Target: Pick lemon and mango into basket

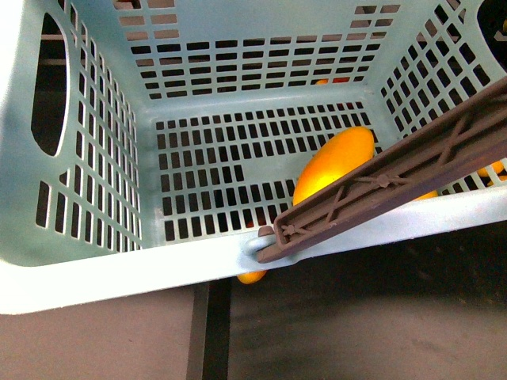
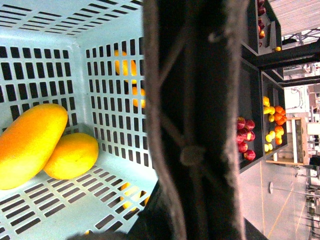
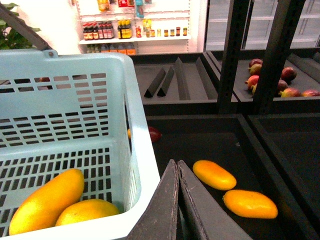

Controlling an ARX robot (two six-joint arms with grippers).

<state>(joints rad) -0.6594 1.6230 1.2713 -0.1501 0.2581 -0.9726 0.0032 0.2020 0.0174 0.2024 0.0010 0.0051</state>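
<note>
Front view, left to right. Basket [image 1: 103, 261]: pale aqua plastic, slotted walls and floor, fills nearly the whole picture; an oval hand-hole cut in its left wall. Mango [image 1: 333, 166]: long, orange-yellow, lying on the basket floor toward the right, partly behind the handle. Handle [image 1: 396, 178]: brown, ribbed, crossing the right half at a slant, hinged on the near rim. A bit of yellow-orange fruit shows just below the near rim under the hinge; what it is cannot be told. Neither arm shows here.

Left wrist view. Mango [image 2: 27, 145] and lemon [image 2: 72, 155]: both inside the basket on its slotted floor, touching, the mango leaning over the smaller, rounder lemon. More orange fruit shows through the wall slots behind. The brown handle [image 2: 195, 100] runs close across the middle, very dark. To its far side, black shelf trays [image 2: 252, 95] with red and yellow fruit. Left pincer: not in sight; its state cannot be told.

Right wrist view. Basket [image 3: 135, 125], with the mango [image 3: 47, 200] and lemon [image 3: 87, 212] inside, side by side near the closest wall. Right gripper [image 3: 177, 167]: outside the basket, just beside its wall, over a black tray [image 3: 200, 145]; the two dark fingers [image 3: 165, 200] pressed together, nothing between them. Two loose mangoes [image 3: 214, 174] lie in that tray past the fingertips, near each other but apart. A red fruit [image 3: 154, 134] sits behind the basket corner. Further trays hold red-and-green fruit [image 3: 270, 80].
</note>
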